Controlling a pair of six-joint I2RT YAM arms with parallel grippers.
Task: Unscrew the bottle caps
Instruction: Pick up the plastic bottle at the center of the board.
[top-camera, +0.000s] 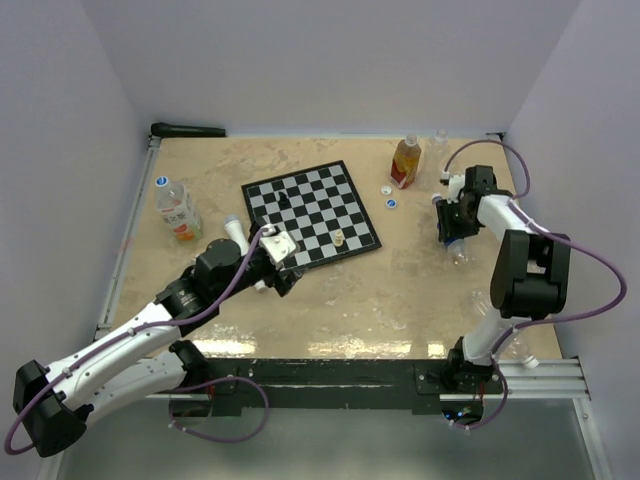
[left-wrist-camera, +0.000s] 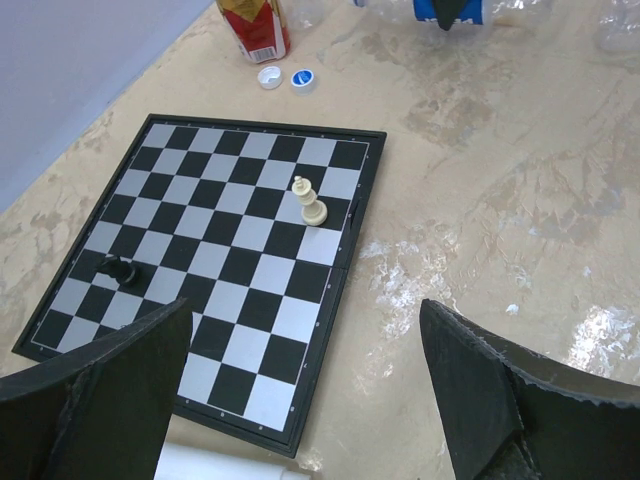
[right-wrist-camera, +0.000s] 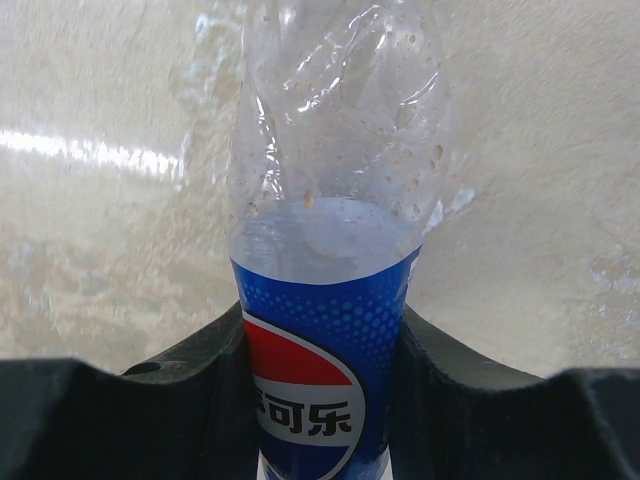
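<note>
Two loose bottle caps, one white (top-camera: 386, 189) (left-wrist-camera: 269, 76) and one blue (top-camera: 392, 204) (left-wrist-camera: 304, 78), lie on the table beside a red-labelled bottle (top-camera: 405, 163) (left-wrist-camera: 255, 25). At the far left a clear bottle (top-camera: 177, 212) carries a blue cap (top-camera: 162, 182). My right gripper (top-camera: 452, 228) (right-wrist-camera: 325, 400) is shut on a Pepsi bottle (top-camera: 458, 252) (right-wrist-camera: 330, 330), its fingers (right-wrist-camera: 190, 390) pressed against the blue label; that bottle's cap shows just beyond the gripper. My left gripper (top-camera: 277, 272) (left-wrist-camera: 305, 350) hangs open over the near corner of the chessboard (top-camera: 310, 212) (left-wrist-camera: 240, 250), holding nothing.
A cream chess piece (top-camera: 339, 238) (left-wrist-camera: 311, 202) and a black one (top-camera: 284, 200) (left-wrist-camera: 118, 270) stand on the board. A white cylinder (left-wrist-camera: 220, 465) lies just under the left gripper. A clear bottle (top-camera: 440, 140) stands at the back wall. Walls close three sides.
</note>
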